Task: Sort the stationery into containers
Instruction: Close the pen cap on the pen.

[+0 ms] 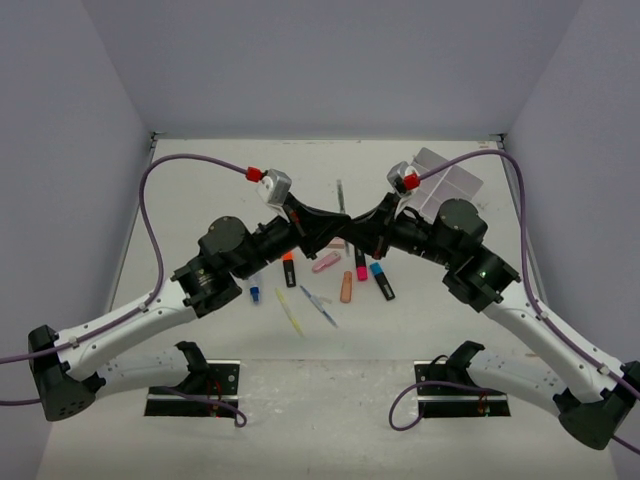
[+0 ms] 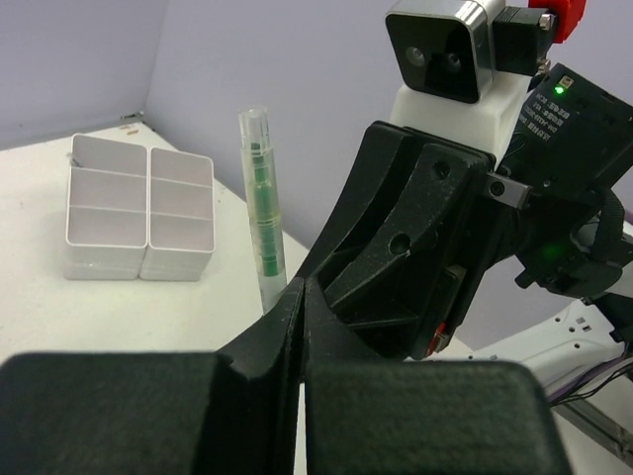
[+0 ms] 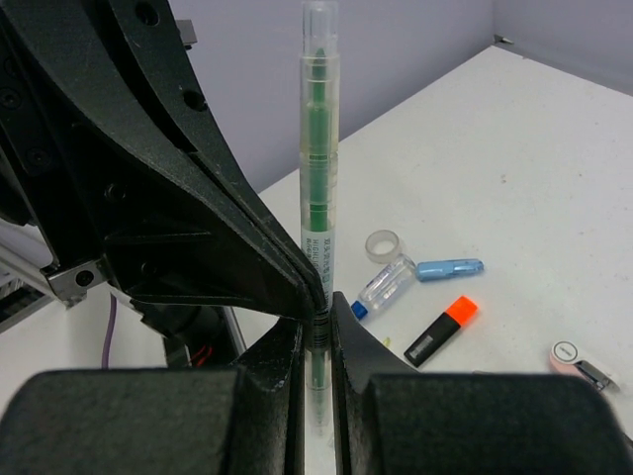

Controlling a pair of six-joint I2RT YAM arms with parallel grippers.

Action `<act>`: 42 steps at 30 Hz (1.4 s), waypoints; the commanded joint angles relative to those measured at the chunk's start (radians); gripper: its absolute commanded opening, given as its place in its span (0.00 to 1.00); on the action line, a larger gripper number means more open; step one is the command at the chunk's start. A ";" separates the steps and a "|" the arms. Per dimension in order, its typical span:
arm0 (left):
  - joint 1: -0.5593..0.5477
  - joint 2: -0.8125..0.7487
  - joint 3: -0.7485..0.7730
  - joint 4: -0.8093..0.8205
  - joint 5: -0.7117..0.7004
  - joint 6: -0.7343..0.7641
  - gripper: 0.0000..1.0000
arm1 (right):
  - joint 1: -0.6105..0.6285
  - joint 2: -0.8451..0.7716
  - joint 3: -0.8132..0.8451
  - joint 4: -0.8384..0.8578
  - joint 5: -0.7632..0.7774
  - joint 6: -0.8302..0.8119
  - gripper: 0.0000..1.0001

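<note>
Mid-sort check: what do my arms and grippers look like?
Left arm and right arm match: white lower links, black joints, black wedge-shaped fingers on left gripper and right gripper. A purple cable feeds each grey wrist camera, red-plugged. Green light on the right.

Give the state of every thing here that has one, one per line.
green pen, held upright above the table
right pincer, shut on the green pen
left pincer, shut, tips at the green pen, grip unclear
white tray, visible compartments empty
orange highlighter, capped, lying on the table
tape roll, lying flat on the table
</note>
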 commanded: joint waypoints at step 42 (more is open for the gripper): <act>0.017 0.087 0.049 -0.129 0.033 -0.043 0.00 | 0.010 -0.060 0.113 0.089 0.011 -0.041 0.00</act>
